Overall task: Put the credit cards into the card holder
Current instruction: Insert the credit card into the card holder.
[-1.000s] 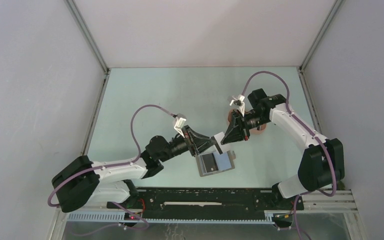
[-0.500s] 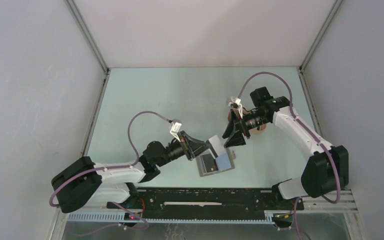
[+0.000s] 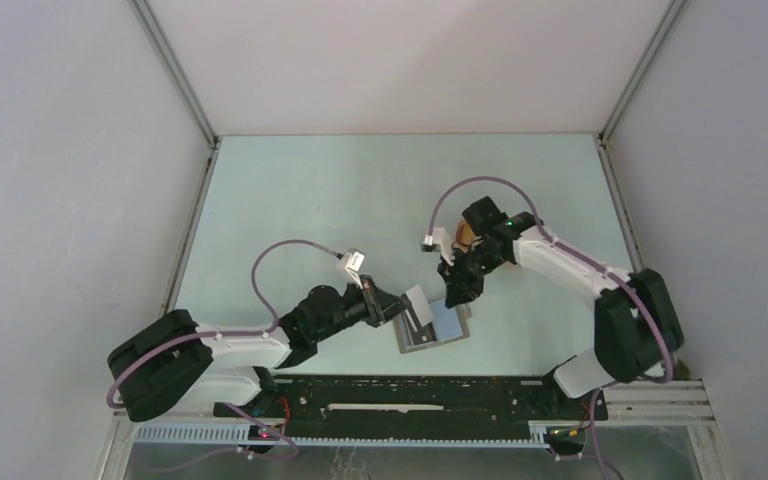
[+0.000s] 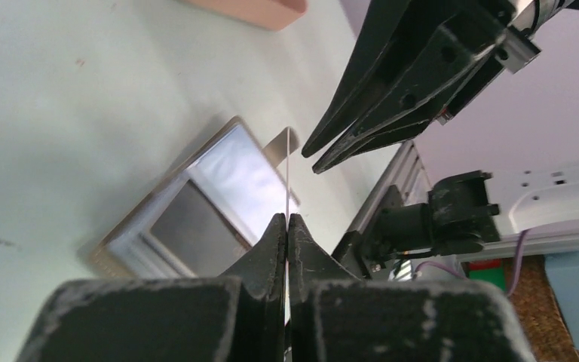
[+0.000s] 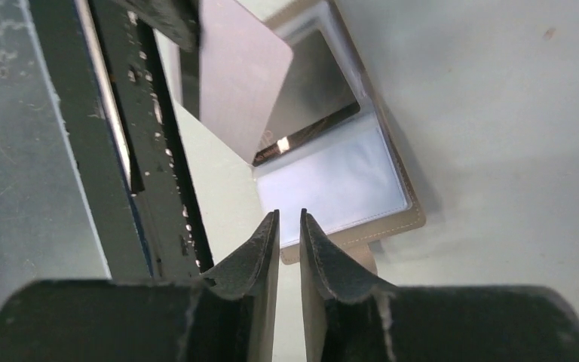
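Observation:
The card holder [image 3: 433,330] lies open on the table in front of the arm bases, a grey case [image 5: 392,226] with a dark card [image 5: 313,94] in one slot and a pale blue pane beside it. My left gripper [image 4: 287,217] is shut on a pale credit card [image 5: 237,83], seen edge-on [image 4: 288,170] and held tilted above the holder's left half [image 3: 415,298]. My right gripper [image 5: 289,215] hovers over the holder's right edge [image 3: 457,293]. Its jaws stand a narrow gap apart with nothing between them.
A peach-coloured tray [image 4: 256,9] sits behind the holder, mostly hidden by the right arm in the top view. The black rail [image 3: 410,395] with the arm bases runs close along the holder's near side.
The right gripper let go of the pale card, swung left and down over the holder, and its jaws narrowed. The left gripper kept the card and drew back toward the holder.

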Controlling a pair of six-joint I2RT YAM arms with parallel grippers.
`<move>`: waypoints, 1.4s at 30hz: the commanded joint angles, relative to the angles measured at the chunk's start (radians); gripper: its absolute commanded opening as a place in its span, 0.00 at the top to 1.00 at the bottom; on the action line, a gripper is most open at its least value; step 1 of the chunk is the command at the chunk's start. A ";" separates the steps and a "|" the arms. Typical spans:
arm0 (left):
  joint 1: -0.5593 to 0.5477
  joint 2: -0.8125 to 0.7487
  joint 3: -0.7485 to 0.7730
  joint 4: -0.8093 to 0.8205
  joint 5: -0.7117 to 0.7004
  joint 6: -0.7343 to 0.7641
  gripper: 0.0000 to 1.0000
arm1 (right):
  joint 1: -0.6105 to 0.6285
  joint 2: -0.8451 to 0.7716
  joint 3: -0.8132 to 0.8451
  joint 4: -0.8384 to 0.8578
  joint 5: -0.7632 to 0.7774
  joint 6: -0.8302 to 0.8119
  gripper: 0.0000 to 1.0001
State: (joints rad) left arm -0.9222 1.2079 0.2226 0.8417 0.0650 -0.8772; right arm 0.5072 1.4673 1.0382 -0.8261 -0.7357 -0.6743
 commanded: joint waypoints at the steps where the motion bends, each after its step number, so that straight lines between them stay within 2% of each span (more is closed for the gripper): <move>1: 0.006 0.058 0.055 -0.027 -0.015 -0.042 1.00 | 0.034 0.120 0.035 0.000 0.147 0.086 0.78; 7: 0.008 0.149 0.068 0.037 0.019 -0.086 1.00 | 0.041 0.260 0.064 -0.032 0.213 0.119 0.81; 16: 0.011 0.257 0.082 0.074 0.048 -0.156 1.00 | 0.042 0.307 0.074 -0.046 0.238 0.131 0.81; 24: 0.016 0.253 0.091 -0.048 -0.001 -0.169 1.00 | 0.041 0.316 0.078 -0.052 0.241 0.130 0.81; 34: 0.015 0.301 0.131 -0.084 0.010 -0.173 1.00 | 0.040 0.311 0.079 -0.054 0.239 0.131 0.81; 42: 0.015 0.267 0.135 -0.188 -0.027 -0.166 1.00 | 0.041 0.309 0.080 -0.054 0.238 0.131 0.81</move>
State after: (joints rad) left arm -0.9131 1.5005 0.3218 0.7219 0.0753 -1.0477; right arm 0.5392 1.7809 1.0878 -0.8711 -0.5014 -0.5510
